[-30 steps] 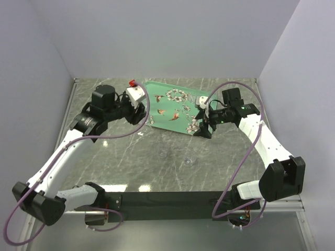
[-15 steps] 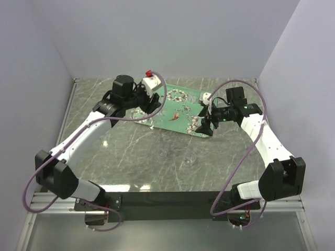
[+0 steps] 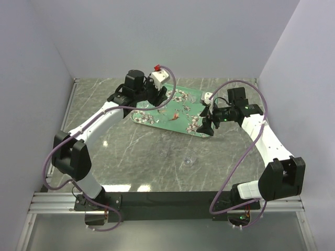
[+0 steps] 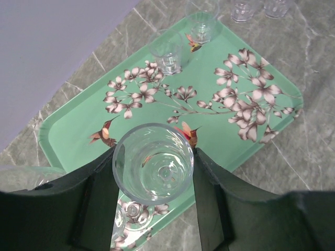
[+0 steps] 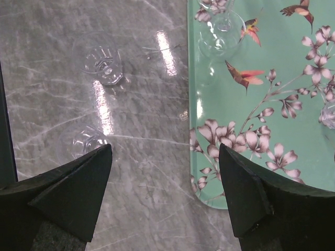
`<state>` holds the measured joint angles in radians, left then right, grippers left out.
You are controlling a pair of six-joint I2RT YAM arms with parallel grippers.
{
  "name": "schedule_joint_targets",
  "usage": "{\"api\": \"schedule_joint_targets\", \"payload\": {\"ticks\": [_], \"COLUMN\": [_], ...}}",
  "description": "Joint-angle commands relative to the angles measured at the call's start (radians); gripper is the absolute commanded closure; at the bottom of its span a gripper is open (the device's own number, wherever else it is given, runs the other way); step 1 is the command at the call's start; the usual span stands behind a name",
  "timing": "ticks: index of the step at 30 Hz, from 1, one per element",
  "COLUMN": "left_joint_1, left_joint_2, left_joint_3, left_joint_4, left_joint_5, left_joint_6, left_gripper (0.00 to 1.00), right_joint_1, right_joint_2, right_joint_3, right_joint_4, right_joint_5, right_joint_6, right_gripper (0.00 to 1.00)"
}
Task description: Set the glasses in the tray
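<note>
The mint-green tray (image 3: 168,120) with blossoms and birds lies at the back middle of the table. My left gripper (image 3: 158,98) hovers over the tray's left part. In the left wrist view it (image 4: 154,155) is shut on a clear glass (image 4: 153,175), held upright above the tray (image 4: 73,130). Two small glasses (image 4: 167,52) (image 4: 202,25) stand on the tray, and a stemmed one (image 4: 131,212) shows below the held glass. My right gripper (image 3: 205,125) (image 5: 165,183) is open and empty over the tray's near right corner (image 5: 293,157). Two glasses (image 5: 100,60) (image 5: 86,140) stand on the table beside it.
Two more small glasses (image 4: 242,9) (image 4: 276,6) stand on the marble table beyond the tray's far end. A stemmed glass (image 5: 220,34) stands on the tray in the right wrist view. Grey walls close the back and both sides.
My left arm has swung right and away with the glass, from beside the tray's left edge to over the tray. My right gripper has shifted slightly at the tray's right corner.
</note>
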<state>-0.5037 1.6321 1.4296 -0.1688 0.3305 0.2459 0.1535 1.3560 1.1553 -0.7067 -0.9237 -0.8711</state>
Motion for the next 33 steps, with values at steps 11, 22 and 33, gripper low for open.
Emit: {"api": "schedule_joint_targets", "payload": {"ticks": [11,22,33], "left_joint_1": [0.004,0.013,0.013], "left_joint_2": [0.074,0.064,0.04], "left_joint_3": [0.109,0.072,0.058], "left_joint_4": [0.086,0.089,0.098], "left_joint_5": [0.008,0.004,-0.004], "left_joint_6": [-0.016,-0.039,-0.045], "left_gripper": [0.52,0.37,0.23], "right_joint_1": [-0.019,-0.02,-0.022], "right_joint_2": [-0.003,0.022,0.031], "right_joint_3": [0.012,0.034,0.044], "right_joint_4": [0.032,0.027,0.024], "right_joint_5": [-0.012,-0.015,-0.015], "right_joint_6": [0.015,0.009,0.009], "right_gripper": [0.11,0.11,0.11]}}
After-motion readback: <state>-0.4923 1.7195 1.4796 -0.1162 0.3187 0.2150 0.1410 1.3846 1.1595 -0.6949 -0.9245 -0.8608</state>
